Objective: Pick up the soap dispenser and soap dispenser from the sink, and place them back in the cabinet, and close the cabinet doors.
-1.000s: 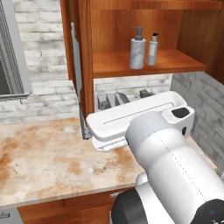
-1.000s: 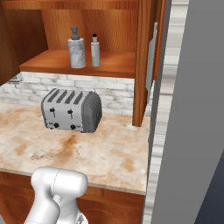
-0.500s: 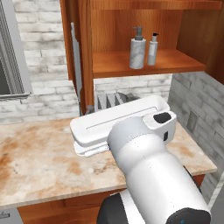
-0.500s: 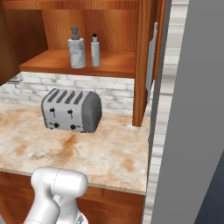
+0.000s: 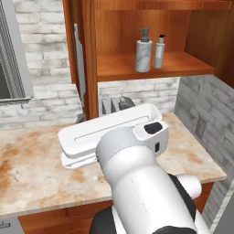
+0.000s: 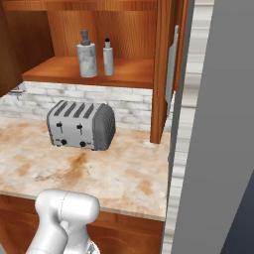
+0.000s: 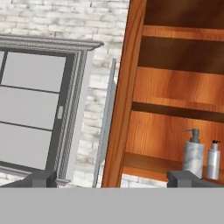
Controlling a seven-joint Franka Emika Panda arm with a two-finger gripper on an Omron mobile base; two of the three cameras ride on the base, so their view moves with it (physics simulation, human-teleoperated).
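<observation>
Both soap dispensers stand side by side on the lower shelf of the open cabinet: the marbled grey-white one and the slimmer white one. The left cabinet door stands open, edge-on, with its silver bar handle on the outer side. The right door is also swung open. My gripper is open, its fingertips wide apart with nothing between them, facing the left door's edge from a distance. The sink is out of view.
A grey toaster sits on the marbled counter under the cabinet, partly hidden by my arm in the left base view. A window is left of the cabinet. A tall grey panel bounds the right.
My arm has swung to the left across the counter in the left base view. The dispensers, doors and toaster have not moved.
</observation>
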